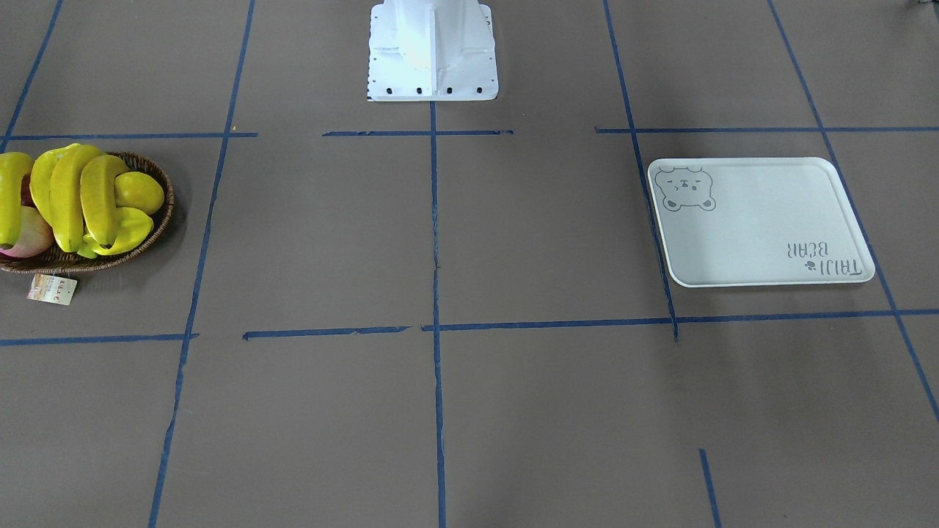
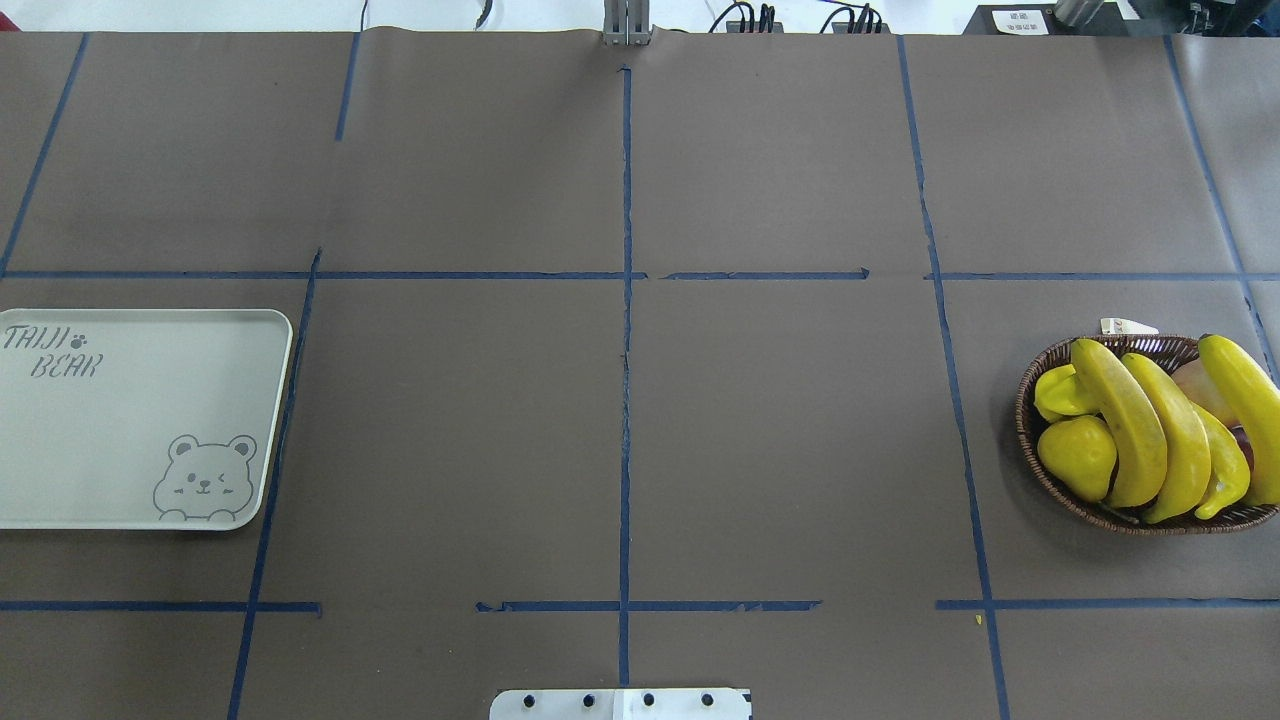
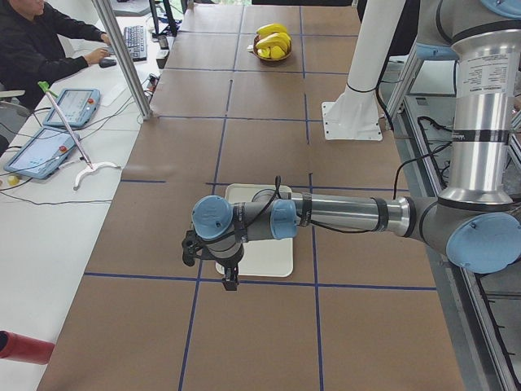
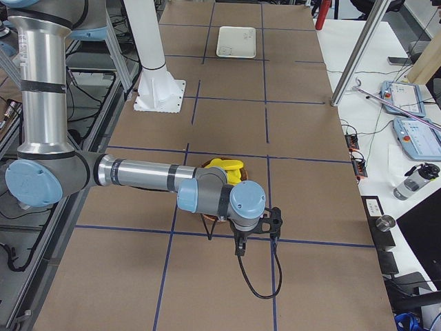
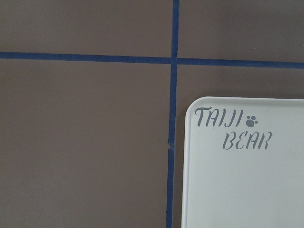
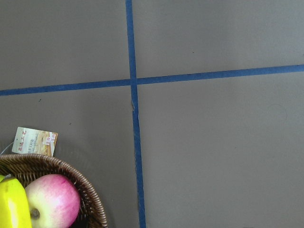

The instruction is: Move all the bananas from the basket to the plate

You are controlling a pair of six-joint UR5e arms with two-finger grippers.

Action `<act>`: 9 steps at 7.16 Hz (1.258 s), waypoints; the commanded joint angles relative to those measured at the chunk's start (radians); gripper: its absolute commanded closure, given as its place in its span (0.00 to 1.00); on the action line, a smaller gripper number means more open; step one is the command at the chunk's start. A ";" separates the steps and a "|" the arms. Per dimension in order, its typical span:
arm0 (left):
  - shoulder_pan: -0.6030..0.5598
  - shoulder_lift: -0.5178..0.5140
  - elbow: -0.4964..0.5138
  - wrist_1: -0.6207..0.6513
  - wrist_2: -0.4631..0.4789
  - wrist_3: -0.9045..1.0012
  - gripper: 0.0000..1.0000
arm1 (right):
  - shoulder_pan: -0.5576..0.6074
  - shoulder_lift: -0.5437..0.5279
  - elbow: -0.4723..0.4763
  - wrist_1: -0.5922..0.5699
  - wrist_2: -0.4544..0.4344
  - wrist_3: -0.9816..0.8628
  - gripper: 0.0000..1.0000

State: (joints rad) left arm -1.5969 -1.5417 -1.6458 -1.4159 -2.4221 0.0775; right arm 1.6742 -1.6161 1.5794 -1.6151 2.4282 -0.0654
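Right now all 4 bananas (image 2: 1125, 420) lie piled in the basket (image 2: 1100, 515) at my right end of the table, together with a pink apple (image 6: 50, 199) and other yellow fruit. The plate (image 2: 120, 430) lies at my left end, well apart from the basket. My left gripper (image 3: 224, 273) hangs over a corner of the plate, and my right gripper (image 4: 248, 238) hangs beside the basket's paper tag (image 6: 34, 141). Only side views show them, so whether my jaws are spread or pressed together I cannot tell.
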 commanded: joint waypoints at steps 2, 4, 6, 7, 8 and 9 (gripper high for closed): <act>0.000 0.000 0.001 0.000 0.000 0.001 0.00 | 0.004 -0.002 -0.006 0.007 0.000 0.004 0.00; 0.000 0.000 0.001 0.000 0.000 0.001 0.00 | 0.002 0.001 -0.006 0.007 -0.001 0.006 0.00; 0.000 0.000 0.000 0.000 -0.002 0.002 0.00 | 0.002 0.010 0.004 0.009 0.000 0.004 0.00; 0.000 0.000 0.001 0.000 -0.003 0.001 0.00 | 0.002 0.013 0.007 0.009 0.000 0.004 0.00; 0.000 0.000 0.001 0.000 -0.003 0.001 0.00 | 0.002 0.013 0.008 0.011 0.000 0.004 0.00; 0.000 0.000 0.001 0.000 -0.003 0.001 0.00 | 0.002 0.013 0.007 0.011 0.000 0.004 0.00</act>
State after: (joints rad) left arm -1.5969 -1.5417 -1.6447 -1.4159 -2.4250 0.0784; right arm 1.6767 -1.6038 1.5859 -1.6051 2.4283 -0.0613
